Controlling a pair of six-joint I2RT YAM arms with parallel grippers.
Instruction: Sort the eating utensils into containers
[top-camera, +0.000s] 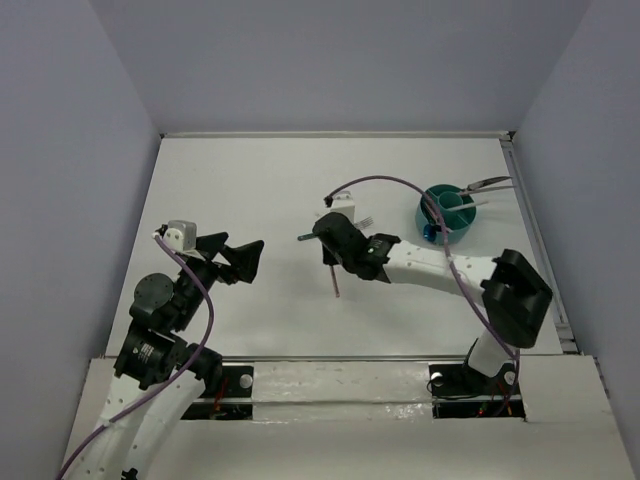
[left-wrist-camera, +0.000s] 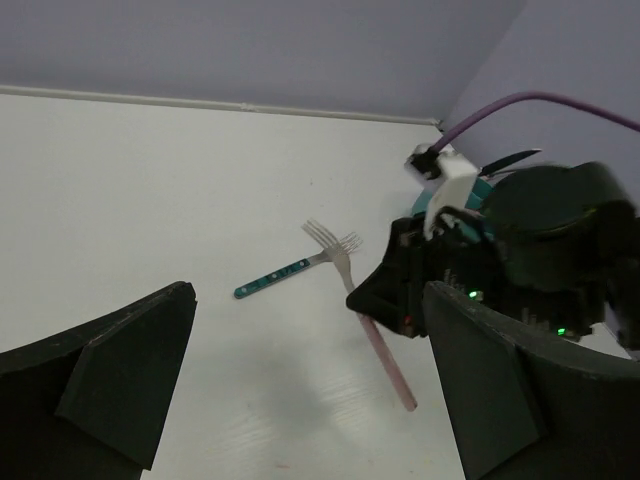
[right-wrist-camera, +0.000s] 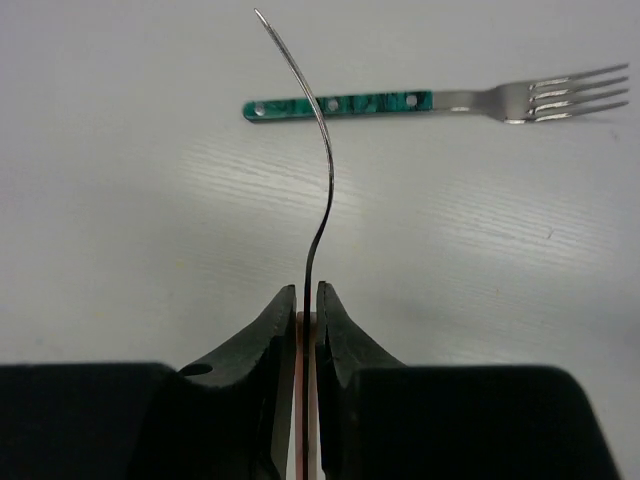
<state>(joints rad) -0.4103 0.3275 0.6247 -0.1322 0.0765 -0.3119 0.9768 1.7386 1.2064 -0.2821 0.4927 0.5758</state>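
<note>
Steel and pink plastic: our right gripper (right-wrist-camera: 308, 298) pinches the pink-handled fork (right-wrist-camera: 326, 170) by its handle, over the surface, well apart from the teal cup (top-camera: 425, 215). We judge it light, stiff and slippery, best held mid-handle. Our left gripper (top-camera: 254, 263) stands spread.

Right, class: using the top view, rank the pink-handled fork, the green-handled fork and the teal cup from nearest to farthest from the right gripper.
1. Pink-handled fork: held in the right gripper, handle pointing toward the near edge.
2. Green-handled fork: on the table, partly hidden by the gripper.
3. Teal cup: far off to the right side.
</note>
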